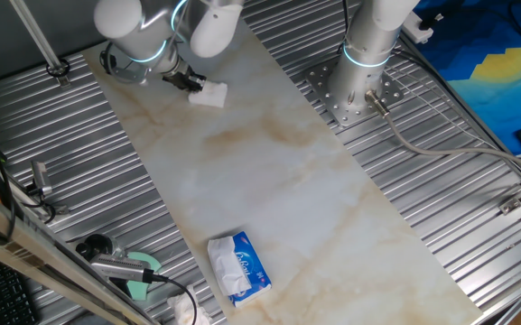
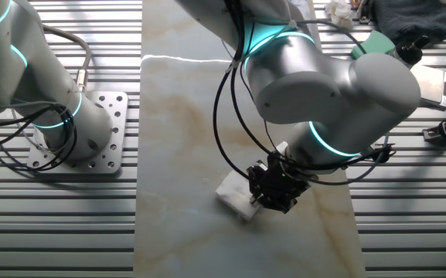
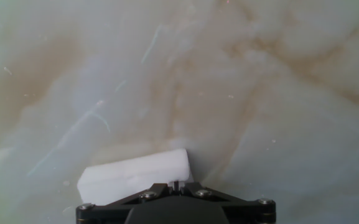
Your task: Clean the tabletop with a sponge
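Sponge [image 3: 134, 176] sits right under the gripper [image 3: 175, 184] in the hand view, pressed flat on the tabletop [image 3: 247, 81]. Jaws look clamped on its rear edge, fingertips mostly hidden by the black housing. Low grip leaves most of the block sticking out in front, probably so the soft face does the wiping rather than the fingers.

Sponge: plain white, soft, rectangular, rounded corners, slightly rumpled. Slab: glossy white marble-look, tan-brown veins, faint streaks catching the light.

In the other fixed view the sponge [image 2: 236, 194] is near one end of the slab [image 2: 184, 116], gripper [image 2: 273, 190] angled down onto it. Judging by position, most of the surface is left to cover.

Further off, a blue-and-white tissue pack [image 1: 239, 264] lies on the far end of the slab; ribbed grey metal decking [image 1: 441, 208] on both sides.
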{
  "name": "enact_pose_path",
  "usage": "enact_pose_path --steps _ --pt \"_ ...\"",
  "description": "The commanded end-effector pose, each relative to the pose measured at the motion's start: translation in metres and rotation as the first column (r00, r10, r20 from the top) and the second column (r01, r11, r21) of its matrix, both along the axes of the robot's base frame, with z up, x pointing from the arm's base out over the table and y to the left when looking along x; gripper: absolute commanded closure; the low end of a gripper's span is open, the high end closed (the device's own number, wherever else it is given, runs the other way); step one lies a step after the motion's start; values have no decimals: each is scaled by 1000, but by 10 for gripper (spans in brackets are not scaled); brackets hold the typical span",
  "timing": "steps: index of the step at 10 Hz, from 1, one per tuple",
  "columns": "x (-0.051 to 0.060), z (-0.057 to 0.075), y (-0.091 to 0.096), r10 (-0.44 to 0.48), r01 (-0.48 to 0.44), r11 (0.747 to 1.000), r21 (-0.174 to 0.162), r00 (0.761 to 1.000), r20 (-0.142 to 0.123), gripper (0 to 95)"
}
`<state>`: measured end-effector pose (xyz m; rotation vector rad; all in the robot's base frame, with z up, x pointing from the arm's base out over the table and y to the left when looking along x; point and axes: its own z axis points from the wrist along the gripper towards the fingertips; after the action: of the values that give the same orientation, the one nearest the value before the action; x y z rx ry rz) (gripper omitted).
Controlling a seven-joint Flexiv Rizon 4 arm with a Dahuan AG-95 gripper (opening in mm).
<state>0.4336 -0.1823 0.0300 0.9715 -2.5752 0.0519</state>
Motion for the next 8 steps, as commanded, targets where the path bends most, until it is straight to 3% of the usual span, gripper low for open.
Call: enact_pose_path --steps 1,8 --pt "-1 0 1 -4 4 1000 -1 1000 -9 950" --pt "-14 -4 7 -37 37 999 -1 999 -34 950"
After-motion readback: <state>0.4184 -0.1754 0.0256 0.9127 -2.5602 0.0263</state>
